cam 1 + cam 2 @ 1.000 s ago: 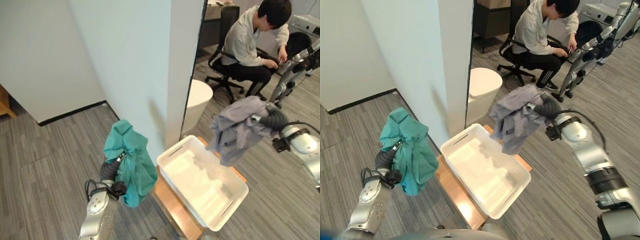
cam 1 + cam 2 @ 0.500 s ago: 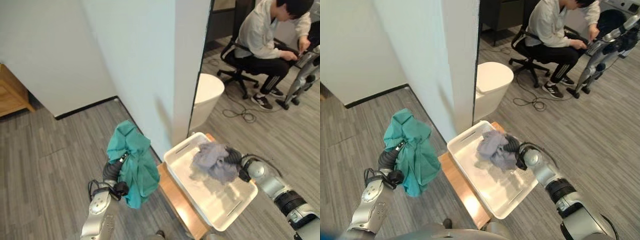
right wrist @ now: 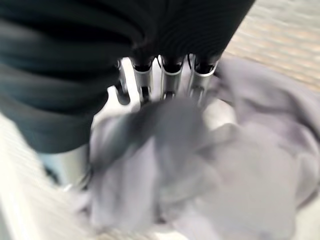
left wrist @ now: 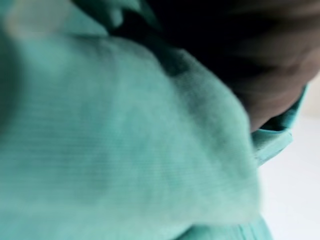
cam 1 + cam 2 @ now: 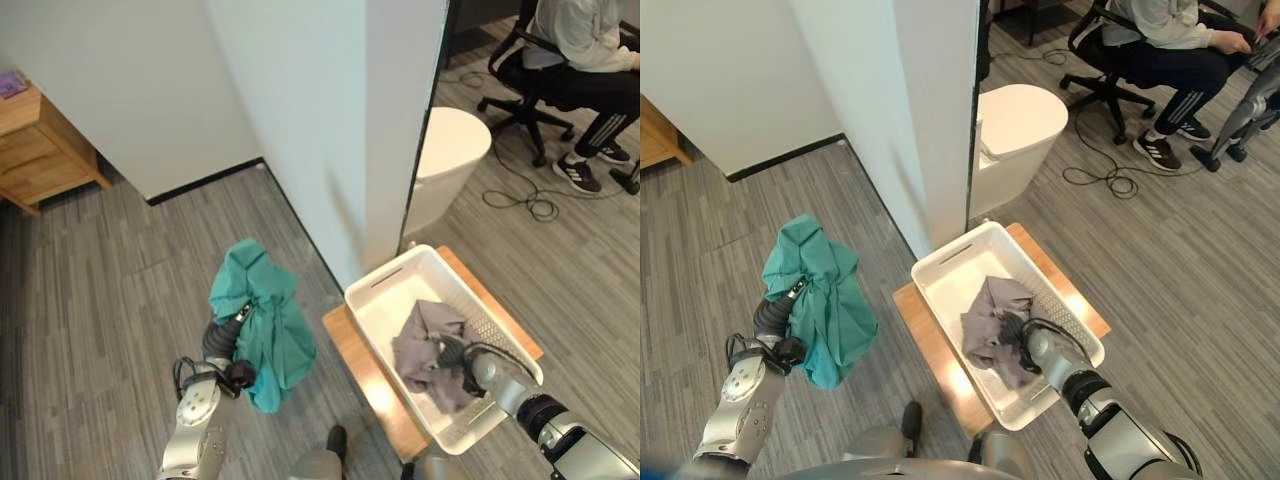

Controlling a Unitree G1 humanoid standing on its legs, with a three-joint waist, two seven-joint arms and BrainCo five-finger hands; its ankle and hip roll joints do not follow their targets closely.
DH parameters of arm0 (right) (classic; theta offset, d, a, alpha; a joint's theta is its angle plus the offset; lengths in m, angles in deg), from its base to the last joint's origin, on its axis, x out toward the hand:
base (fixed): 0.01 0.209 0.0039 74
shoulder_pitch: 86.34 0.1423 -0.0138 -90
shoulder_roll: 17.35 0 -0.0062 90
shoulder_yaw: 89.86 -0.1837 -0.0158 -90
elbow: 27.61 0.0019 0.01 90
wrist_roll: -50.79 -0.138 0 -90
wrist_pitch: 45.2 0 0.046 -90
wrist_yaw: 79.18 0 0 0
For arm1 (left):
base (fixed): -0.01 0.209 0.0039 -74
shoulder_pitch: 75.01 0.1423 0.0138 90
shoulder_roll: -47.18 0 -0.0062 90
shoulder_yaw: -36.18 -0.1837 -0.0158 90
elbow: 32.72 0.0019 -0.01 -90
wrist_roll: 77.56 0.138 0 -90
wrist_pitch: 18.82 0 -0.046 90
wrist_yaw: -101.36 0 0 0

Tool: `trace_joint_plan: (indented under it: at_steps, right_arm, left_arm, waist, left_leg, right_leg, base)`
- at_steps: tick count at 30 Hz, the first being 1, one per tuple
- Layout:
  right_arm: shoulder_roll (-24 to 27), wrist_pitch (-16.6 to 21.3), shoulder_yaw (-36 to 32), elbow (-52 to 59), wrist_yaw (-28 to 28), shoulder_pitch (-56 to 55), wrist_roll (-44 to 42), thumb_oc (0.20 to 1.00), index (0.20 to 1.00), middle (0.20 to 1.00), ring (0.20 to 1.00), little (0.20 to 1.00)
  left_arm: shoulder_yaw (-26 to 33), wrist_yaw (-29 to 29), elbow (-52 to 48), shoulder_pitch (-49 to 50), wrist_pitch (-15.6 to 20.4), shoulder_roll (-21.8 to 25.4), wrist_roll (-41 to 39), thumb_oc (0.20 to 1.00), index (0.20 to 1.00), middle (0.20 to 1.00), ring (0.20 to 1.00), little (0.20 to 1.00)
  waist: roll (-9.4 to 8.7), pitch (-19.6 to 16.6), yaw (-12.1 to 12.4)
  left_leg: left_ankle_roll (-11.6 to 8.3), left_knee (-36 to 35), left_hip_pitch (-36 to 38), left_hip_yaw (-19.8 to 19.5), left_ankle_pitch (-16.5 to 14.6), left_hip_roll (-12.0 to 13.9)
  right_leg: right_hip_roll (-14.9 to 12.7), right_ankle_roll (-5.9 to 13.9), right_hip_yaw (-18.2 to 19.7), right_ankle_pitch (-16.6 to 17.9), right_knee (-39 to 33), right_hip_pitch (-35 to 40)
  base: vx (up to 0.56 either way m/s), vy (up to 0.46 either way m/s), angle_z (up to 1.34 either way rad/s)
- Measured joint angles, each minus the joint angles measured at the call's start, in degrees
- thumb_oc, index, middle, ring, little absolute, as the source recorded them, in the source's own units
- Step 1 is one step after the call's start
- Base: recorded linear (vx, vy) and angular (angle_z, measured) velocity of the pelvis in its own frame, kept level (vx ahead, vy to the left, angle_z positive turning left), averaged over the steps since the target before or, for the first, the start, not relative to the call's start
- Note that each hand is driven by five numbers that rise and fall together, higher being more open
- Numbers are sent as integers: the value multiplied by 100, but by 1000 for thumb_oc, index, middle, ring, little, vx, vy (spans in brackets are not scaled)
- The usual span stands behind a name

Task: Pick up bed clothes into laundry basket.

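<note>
While the white laundry basket point(image 5: 940, 270) sits on a low wooden bench point(image 5: 912, 305), a crumpled grey garment point(image 5: 990, 315) lies inside it. Beside it, the right hand point(image 5: 1025, 340) reaches into the basket; its fingers point(image 3: 165, 82) sink into the grey cloth, so their grip cannot be told. Left of the bench, a teal garment point(image 5: 262, 325) hangs draped over the raised left hand point(image 5: 238, 318), hiding its fingers. Behind the basket stand a white wall corner point(image 5: 385, 130) and a white toilet point(image 5: 1015, 130), with a seated person point(image 5: 1175, 40) beyond.
</note>
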Motion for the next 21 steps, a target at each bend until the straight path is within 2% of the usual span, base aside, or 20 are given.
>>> trace_joint_plan:
  at_steps: [2,4,8,9,10,12,14,18,21]
  right_arm:
    - [292,177,-391,918,74,-240,-208,1000,1000,1000,1000,1000]
    - [770,202,-1281,1906,186,-913,-473,1000,1000,1000,1000,1000]
    - [1118,170,-2461,2365,173,-1660,-1021,1000,1000,1000,1000,1000]
    - [1162,177,-2649,2417,145,-1746,-1111,1000,1000,1000,1000,1000]
    - [1213,182,-2869,2432,108,-1858,-1233,1000,1000,1000,1000,1000]
    - [1105,194,-3268,2578,91,-2027,-1342,1000,1000,1000,1000,1000]
    - [1124,196,-3502,2701,40,-2192,-1454,1000,1000,1000,1000,1000]
    - [1272,204,-3725,2761,-87,-2340,-1453,1000,1000,1000,1000,1000]
    - [1240,213,-3977,2779,-179,-2536,-1454,1000,1000,1000,1000,1000]
  left_arm:
    - [99,54,-3,8,5,30,44,200,200,200,200,200]
    - [228,106,-210,-12,1,37,98,200,200,200,200,200]
    - [349,167,-499,-289,1,311,99,200,200,200,200,200]
    - [355,165,-607,-389,9,462,99,200,200,200,200,200]
    - [335,116,-720,-624,-2,635,116,200,200,200,200,200]
    - [233,49,-901,-882,-11,1082,120,200,200,200,200,200]
    - [176,-124,-996,-1306,3,1421,119,200,200,200,200,200]
    - [34,-397,-1101,-1850,2,1652,101,200,200,200,200,200]
    - [-365,-716,-1146,-2180,-8,2015,93,200,200,200,200,200]
  waist:
    - [-31,12,-105]
    - [-76,26,-247]
    - [-160,1,-460]
    - [-176,-9,-541]
    - [-186,-17,-733]
    - [-152,-30,-746]
    - [-64,-78,-917]
    - [112,-178,-1164]
    - [219,-233,-1266]
  left_leg:
    - [0,-29,113,72,-1,1]
    - [2,-132,274,150,-2,-3]
    - [11,-136,401,285,-11,3]
    - [12,-137,391,300,-11,8]
    - [11,-138,442,352,-11,2]
    - [10,-138,446,430,-11,13]
    - [5,-142,497,479,-21,15]
    - [5,-142,568,619,-21,17]
    - [3,-143,583,633,-23,16]
  right_leg:
    - [2,1,66,0,0,60]
    - [0,12,137,-8,-1,150]
    - [10,27,262,-9,-13,219]
    - [14,20,282,0,-9,221]
    - [24,20,335,4,-25,209]
    - [41,15,387,9,-8,203]
    - [55,53,462,-13,-26,225]
    - [88,30,602,20,-24,235]
    - [99,31,627,25,-24,242]
  base:
    - [73,25,-16]
    - [60,16,-20]
    - [19,2,-15]
    - [1,-7,-20]
    - [3,-13,-12]
    - [1,-10,-20]
    - [-13,3,-22]
    - [-19,-4,-16]
    - [-17,-7,-7]
